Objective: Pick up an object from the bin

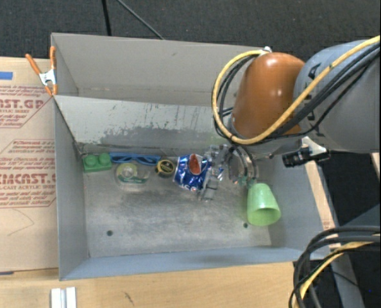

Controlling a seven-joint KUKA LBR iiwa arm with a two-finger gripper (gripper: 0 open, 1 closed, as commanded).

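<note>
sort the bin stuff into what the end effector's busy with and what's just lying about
Job: end effector; crumpled blue packet, right beside it, mid-bin.
Lying about: green cup, green block, clear roll, yellow ring, blue strip.

Bin (pixel 68 191) contents, counted by kind: six loose items, one of each.

- Green cup (pixel 262 204): one, on its side, just below the gripper (pixel 228 167) in the view.
- Crumpled blue, white and red wrapper (pixel 192 172): one, just beside the gripper, toward the view's left.
- Small yellow-and-black ring (pixel 165 167): one, just beyond the wrapper.
- Clear tape roll (pixel 131 174): one, further off the same way.
- Blue strip (pixel 136 158): one, above the roll, well apart from the gripper.
- Green studded brick (pixel 97 163): one, farthest from the gripper.
</note>
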